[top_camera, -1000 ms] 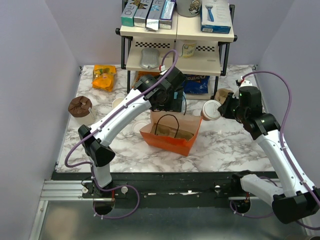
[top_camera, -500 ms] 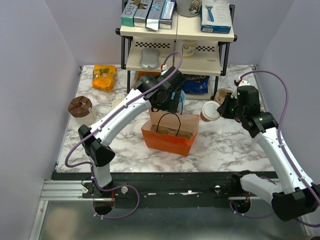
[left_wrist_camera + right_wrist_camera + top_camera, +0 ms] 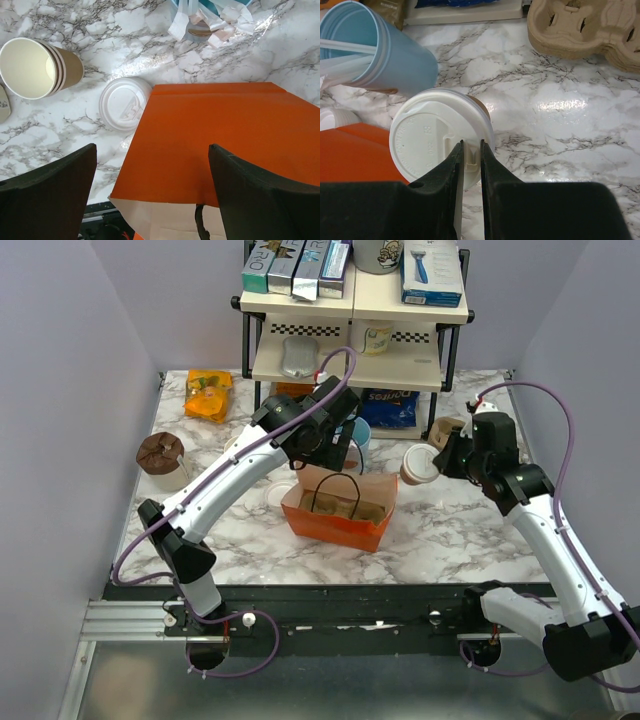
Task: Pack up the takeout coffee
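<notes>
Leftwards has gone the left arm since the earlier frames: its elbow now hangs more to the left, over the near edge of the white marble desk (image 3: 450, 530). The left fingers (image 3: 60, 182) have drawn back towards the far left corner of the orange paper bag with a black handle (image 3: 340, 515). They stand wide apart with nothing between them. In the left wrist view the orange side of the bag lies under them.

The right arm has moved only a little, to the left. The right fingers (image 3: 454, 160) are closed on the lid rim of the small tan paper cup with a round white plastic lid (image 3: 432, 132). This cup is tilted, its lid turned to the wrist camera. From above it is just beside the far right corner of the bag, outside it. I cannot tell if it touches the desk.

The bag has stayed in nearly the same place. Left of it on the desk are a loose white lid (image 3: 124, 103) and an upright stack of tan paper cups. Beyond the bag stands a tall light-blue cup (image 3: 385, 57).
</notes>
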You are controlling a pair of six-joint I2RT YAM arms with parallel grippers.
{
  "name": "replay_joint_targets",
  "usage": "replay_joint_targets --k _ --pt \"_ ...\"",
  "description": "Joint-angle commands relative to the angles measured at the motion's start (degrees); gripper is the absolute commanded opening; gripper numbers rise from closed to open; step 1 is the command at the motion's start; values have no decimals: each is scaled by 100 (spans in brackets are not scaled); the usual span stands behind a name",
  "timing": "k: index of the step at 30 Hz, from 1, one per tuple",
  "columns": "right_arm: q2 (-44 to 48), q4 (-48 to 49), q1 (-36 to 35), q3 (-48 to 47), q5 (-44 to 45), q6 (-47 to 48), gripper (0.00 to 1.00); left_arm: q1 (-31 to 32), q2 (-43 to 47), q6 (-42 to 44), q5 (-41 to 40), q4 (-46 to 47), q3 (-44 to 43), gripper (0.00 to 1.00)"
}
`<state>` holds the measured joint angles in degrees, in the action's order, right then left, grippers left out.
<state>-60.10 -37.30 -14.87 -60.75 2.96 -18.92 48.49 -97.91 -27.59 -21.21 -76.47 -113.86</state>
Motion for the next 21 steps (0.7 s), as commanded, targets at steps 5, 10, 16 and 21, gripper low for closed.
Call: replay_joint_targets --k 5,10,16,21 --pt "-81 179 37 107 -208 72 1 -76 -132 -167 968 -1011 -636 99" --pt "-37 144 37 125 -173 64 1 -200 17 -167 681 -1019 -313 99" --pt "-46 223 46 116 -426 90 1 -173 175 -150 91 -879 426 99" --pt "191 671 37 248 -875 291 1 -103 237 88 -67 -554 918 99"
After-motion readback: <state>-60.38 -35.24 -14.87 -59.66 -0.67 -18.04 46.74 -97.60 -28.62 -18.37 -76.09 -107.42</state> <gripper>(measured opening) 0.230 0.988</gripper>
